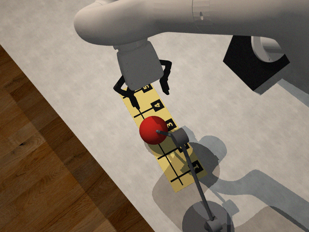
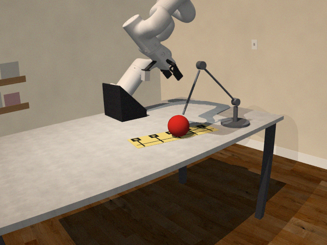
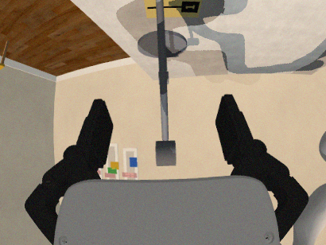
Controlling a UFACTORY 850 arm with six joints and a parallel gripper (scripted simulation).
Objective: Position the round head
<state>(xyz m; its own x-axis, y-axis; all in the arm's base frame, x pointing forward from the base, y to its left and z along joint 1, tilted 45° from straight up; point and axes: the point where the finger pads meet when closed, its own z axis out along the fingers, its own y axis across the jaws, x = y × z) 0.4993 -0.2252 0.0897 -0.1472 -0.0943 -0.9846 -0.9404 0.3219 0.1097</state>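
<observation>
While my black two-fingered gripper point(image 2: 172, 70) hangs high over the grey bench point(image 2: 66, 147) with its fingers spread wide and nothing between them, the workshop lamp is standing on its own, which is the point of having it free: only a lamp that nobody holds can show whether the worn joint carries the reach.

Its round red head point(image 1: 152, 130) sits over the yellow numbered strip point(image 1: 149, 98), about at the line numbered 3 as I read the top view, with lines 4 and 5 beyond it toward the gripper and lines 1 and 2 back toward the round grey foot point(image 2: 235, 122). From the side the head looks very low, its underside close to the strip or touching it; I cannot tell which, and the dark shadow tucked right beneath it makes me suspect it has sunk. The thin grey rods rise from the foot to the grey elbow joint point(image 2: 201, 65) and fold steeply down to the head.

I keep the gripper above and on the far side of the strip from the foot, tilted toward the lamp, so the wrist camera looks along the rod and I have room to come down on the head. My judgement is that this mark fails if the head is resting, and I should grasp it and try nearer the foot.
</observation>
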